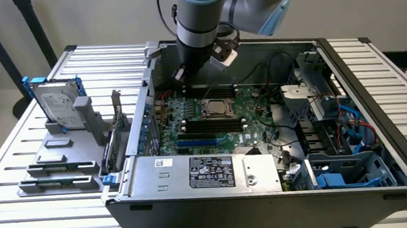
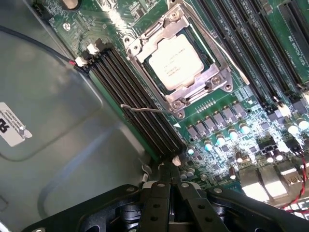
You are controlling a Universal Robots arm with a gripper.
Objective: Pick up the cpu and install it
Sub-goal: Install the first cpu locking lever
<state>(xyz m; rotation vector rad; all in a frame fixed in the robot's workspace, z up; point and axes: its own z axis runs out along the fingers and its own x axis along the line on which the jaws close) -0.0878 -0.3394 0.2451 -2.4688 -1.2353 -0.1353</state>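
Note:
The cpu (image 1: 215, 107) (image 2: 176, 61), a small square chip with a silvery top, lies flat in the metal socket frame (image 2: 179, 94) on the green motherboard (image 1: 251, 122) inside the open computer case. A thin wire lever (image 2: 145, 109) juts out from the socket's side. My gripper (image 1: 180, 75) (image 2: 170, 168) hangs above the board near the case's back wall, up and to the exterior view's left of the socket. Its fingers are shut together with nothing between them. It is apart from the cpu.
Black memory slots (image 2: 137, 104) run beside the socket. A hard drive (image 1: 58, 105) in a blue frame and a grey rack (image 1: 57, 180) of parts stand outside the case on the exterior view's left. The power supply (image 1: 200, 173) sits at the case front, a drive cage (image 1: 337, 174) and cables on the exterior view's right.

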